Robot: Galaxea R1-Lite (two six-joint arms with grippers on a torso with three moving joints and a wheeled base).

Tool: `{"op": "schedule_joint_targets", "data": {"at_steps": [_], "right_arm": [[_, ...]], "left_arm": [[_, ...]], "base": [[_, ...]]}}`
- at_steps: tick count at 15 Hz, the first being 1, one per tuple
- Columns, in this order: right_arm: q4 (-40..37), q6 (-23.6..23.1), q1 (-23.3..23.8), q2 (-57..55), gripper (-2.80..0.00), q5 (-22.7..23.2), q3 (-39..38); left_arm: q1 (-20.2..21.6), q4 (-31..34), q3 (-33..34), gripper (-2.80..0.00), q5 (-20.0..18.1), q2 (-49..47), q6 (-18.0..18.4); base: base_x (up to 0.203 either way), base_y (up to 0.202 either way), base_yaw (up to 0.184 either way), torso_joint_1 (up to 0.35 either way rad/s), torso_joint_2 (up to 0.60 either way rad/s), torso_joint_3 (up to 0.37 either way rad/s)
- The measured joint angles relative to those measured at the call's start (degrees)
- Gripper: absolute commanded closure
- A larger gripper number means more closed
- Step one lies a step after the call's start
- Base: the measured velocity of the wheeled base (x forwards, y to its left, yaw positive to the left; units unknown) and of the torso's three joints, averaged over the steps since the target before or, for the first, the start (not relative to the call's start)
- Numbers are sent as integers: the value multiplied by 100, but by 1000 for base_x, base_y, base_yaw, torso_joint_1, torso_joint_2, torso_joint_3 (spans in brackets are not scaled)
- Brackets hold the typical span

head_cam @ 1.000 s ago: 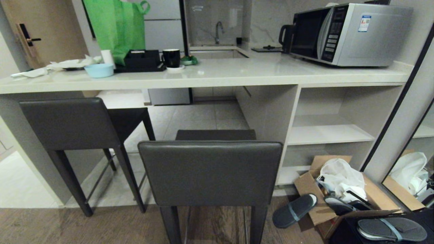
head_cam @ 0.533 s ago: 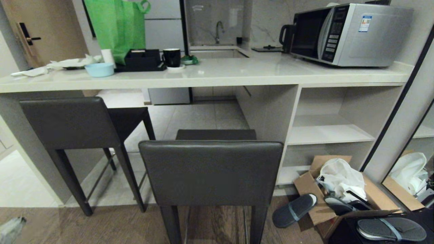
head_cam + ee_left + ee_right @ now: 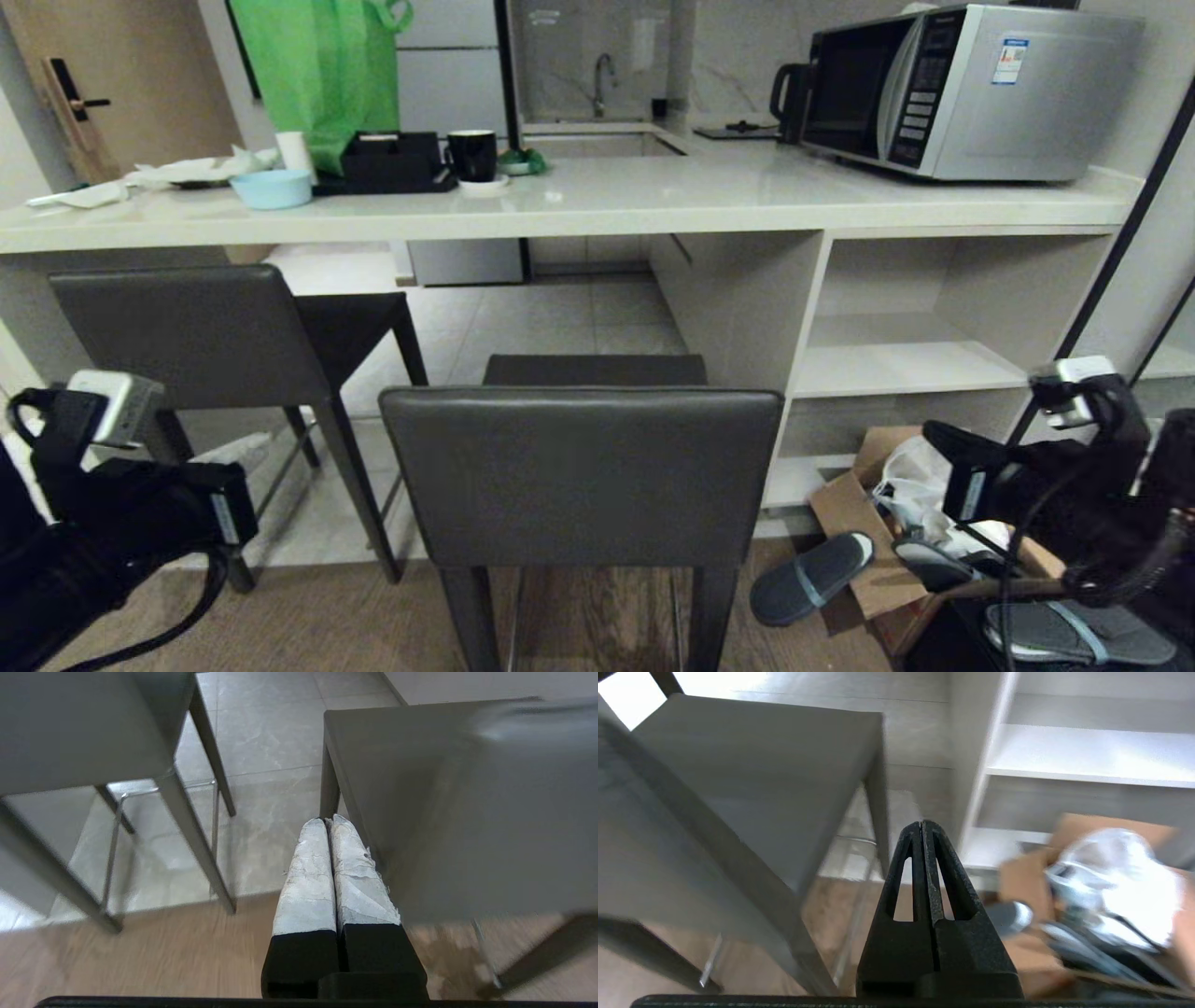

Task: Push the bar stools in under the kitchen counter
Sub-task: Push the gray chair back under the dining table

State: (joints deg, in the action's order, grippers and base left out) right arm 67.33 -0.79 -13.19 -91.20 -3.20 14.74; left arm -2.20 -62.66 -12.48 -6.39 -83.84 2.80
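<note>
Two dark grey bar stools stand before the kitchen counter (image 3: 653, 201). The left stool (image 3: 187, 336) has its seat partly under the pale slab. The nearer stool (image 3: 579, 476) stands well back on the wood floor, its backrest toward me. My left gripper (image 3: 328, 820) is shut and empty, low beside the near stool's left side (image 3: 444, 812); its arm (image 3: 140, 509) shows at lower left. My right gripper (image 3: 922, 823) is shut and empty off the near stool's right side (image 3: 752, 774), its tip (image 3: 934, 431) over the box.
An open cardboard box (image 3: 845, 509) with a white bag and slippers (image 3: 808, 579) lies on the floor at right, below white shelves (image 3: 910, 364). On the counter stand a microwave (image 3: 962, 89), green bag (image 3: 322, 75), blue bowl (image 3: 271, 189) and black mug (image 3: 472, 156).
Both arms have risen into the head view from below, one on each side of the near stool. The stools have not moved.
</note>
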Motion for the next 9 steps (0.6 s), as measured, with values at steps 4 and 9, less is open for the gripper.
{"op": "schedule_joint_targets", "data": {"at_steps": [4, 9], "right_arm": [[1745, 188, -563, -1730, 0, -190, 76], [1984, 164, -1190, -2631, 0, -718, 802]], "left_arm": [[-529, -2130, 174, 0, -25, -1704, -112], [-768, -2449, 185, 0, 8, -2377, -168]], "base": [[0, 0, 0, 0, 0, 0], [0, 0, 0, 0, 0, 0]]}}
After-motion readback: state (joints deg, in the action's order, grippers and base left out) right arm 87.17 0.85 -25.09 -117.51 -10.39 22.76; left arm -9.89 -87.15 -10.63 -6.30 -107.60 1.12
